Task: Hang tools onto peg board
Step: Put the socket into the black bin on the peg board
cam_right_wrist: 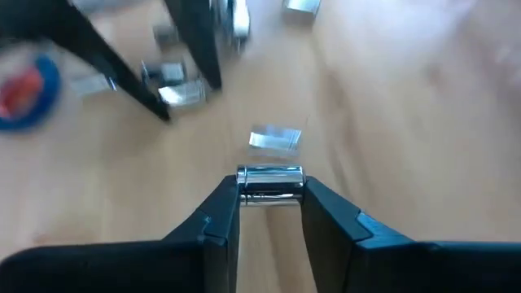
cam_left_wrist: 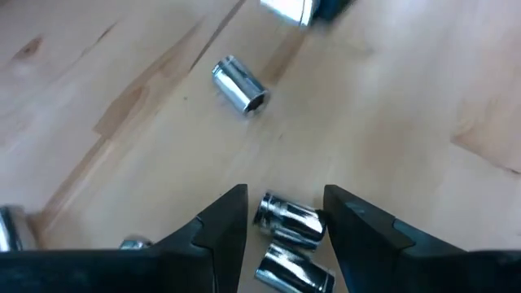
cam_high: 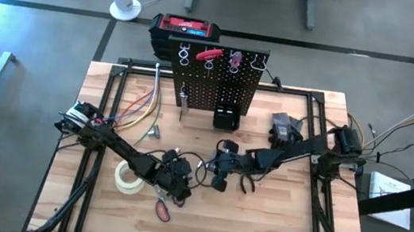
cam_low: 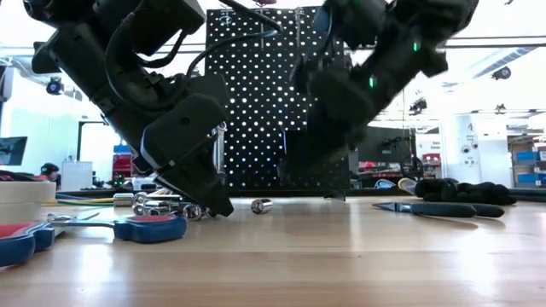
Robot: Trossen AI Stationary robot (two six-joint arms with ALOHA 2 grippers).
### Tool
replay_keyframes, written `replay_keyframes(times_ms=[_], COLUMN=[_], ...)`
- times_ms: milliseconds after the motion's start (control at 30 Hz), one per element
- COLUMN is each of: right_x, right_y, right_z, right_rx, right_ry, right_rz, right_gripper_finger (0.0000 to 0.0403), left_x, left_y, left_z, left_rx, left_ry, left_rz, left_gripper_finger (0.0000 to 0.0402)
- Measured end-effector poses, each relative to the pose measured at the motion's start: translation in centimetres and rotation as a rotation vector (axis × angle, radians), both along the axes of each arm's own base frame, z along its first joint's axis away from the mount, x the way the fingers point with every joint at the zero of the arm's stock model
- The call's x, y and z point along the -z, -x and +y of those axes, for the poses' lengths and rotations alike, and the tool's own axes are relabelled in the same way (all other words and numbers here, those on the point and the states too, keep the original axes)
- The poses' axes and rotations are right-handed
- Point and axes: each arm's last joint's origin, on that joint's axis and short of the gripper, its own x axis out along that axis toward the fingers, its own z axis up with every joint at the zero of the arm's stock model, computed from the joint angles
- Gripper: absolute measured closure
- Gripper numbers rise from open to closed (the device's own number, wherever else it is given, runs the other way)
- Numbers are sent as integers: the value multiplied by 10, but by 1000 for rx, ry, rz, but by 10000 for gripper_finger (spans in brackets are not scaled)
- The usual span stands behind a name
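Socket [cam_right_wrist: 269,182] lies crosswise between my right gripper's [cam_right_wrist: 269,213] fingertips, clamped end to end; my left gripper [cam_left_wrist: 285,220] straddles another socket [cam_left_wrist: 289,221], jaws apart.

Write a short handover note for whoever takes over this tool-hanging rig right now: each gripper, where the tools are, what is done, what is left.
Right gripper: closed on a small socket, low over the table.
Left gripper: jaws apart around two sockets on the table, not gripping.
Done: a few red-handled tools hang on the peg board.
Left: loose sockets, scissors, pliers on the table.
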Motion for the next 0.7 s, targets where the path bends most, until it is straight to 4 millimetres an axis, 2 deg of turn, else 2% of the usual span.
replay_keyframes(times_ms=[200,367,533,700], right_x=[-49,-85,-94,-91], right_y=[11,23,27,29], right_z=[-12,-39,-73,-94], right_rx=[81,183,304,397], right_ry=[137,213,208,190], right_rz=[-111,-190,-213,-193], right_gripper_finger=[320,317,310,259], left_x=[1,1,1,1], left_y=[1,1,2,2], left_z=[2,3,5,4], left_rx=[-41,-41,-98,-101], left_ry=[-7,-15,-23,-26], left_rz=[-1,9,-14,-17], left_gripper_finger=[248,248,248,248])
